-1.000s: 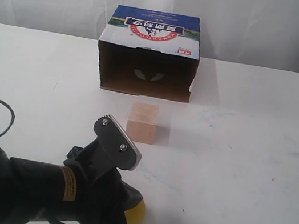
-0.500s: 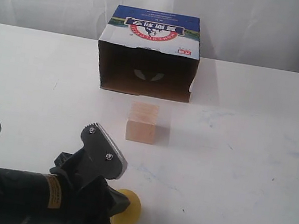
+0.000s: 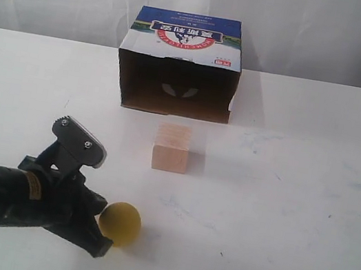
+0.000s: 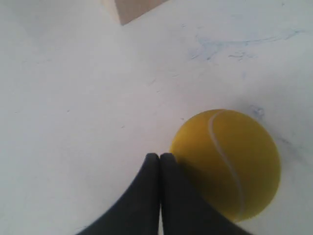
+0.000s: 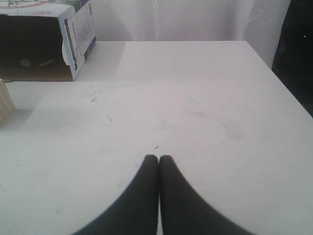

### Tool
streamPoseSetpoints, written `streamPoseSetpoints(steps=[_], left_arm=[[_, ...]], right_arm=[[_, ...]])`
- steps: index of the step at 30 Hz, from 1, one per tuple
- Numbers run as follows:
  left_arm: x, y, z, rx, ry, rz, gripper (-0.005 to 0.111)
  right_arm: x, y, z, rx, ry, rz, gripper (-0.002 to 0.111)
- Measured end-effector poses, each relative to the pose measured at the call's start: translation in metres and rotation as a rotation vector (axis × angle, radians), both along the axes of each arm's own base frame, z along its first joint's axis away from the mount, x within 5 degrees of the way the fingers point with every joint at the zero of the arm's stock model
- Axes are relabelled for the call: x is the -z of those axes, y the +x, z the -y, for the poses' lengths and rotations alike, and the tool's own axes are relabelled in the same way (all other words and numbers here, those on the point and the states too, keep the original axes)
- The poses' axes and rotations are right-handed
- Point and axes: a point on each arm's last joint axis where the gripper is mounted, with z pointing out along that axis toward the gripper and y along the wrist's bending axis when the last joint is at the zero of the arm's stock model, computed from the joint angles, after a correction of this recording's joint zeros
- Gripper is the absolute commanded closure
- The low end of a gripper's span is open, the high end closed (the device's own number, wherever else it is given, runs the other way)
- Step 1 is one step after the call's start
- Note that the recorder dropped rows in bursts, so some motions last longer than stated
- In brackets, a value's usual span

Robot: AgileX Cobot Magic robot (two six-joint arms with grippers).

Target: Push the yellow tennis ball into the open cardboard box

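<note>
Yellow tennis ball (image 3: pixel 119 223) by L hand (image 4: pixel 159 159)

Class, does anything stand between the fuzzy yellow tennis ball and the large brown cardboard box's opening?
Yes: the pale wooden cube stands between the yellow tennis ball and the open cardboard box, roughly on the straight path to its opening. Nothing separates the shut left gripper from the ball.

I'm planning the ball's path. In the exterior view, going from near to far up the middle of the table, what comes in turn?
yellow tennis ball → wooden cube → open cardboard box
</note>
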Motion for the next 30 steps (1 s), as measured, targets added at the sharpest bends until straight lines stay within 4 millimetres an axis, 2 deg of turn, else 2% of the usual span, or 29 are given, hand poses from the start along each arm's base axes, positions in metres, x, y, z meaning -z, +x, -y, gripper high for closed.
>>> streamPoseSetpoints(steps=[3, 9, 13, 19, 25, 30], left_arm=[[-0.005, 0.005, -0.01, -0.03, -0.001, 0.015, 0.107], [-0.034, 0.01, -0.023, -0.025, 0.001, 0.098, 0.107], [-0.045, 0.006, -0.026, 0.008, 0.035, 0.087, 0.107], [-0.039, 0.003, -0.041, 0.052, 0.149, 0.007, 0.107], [-0.03, 0.026, -0.073, -0.082, 0.175, 0.038, 0.107], [-0.017, 0.039, -0.076, -0.117, 0.175, 0.035, 0.107]], right_arm=[[0.0, 0.0, 0.0, 0.0, 0.0, 0.0, 0.108], [0.0, 0.0, 0.0, 0.0, 0.0, 0.0, 0.108], [0.0, 0.0, 0.0, 0.0, 0.0, 0.0, 0.108], [0.0, 0.0, 0.0, 0.0, 0.001, 0.0, 0.108], [0.0, 0.0, 0.0, 0.0, 0.001, 0.0, 0.108], [0.0, 0.0, 0.0, 0.0, 0.001, 0.0, 0.108]])
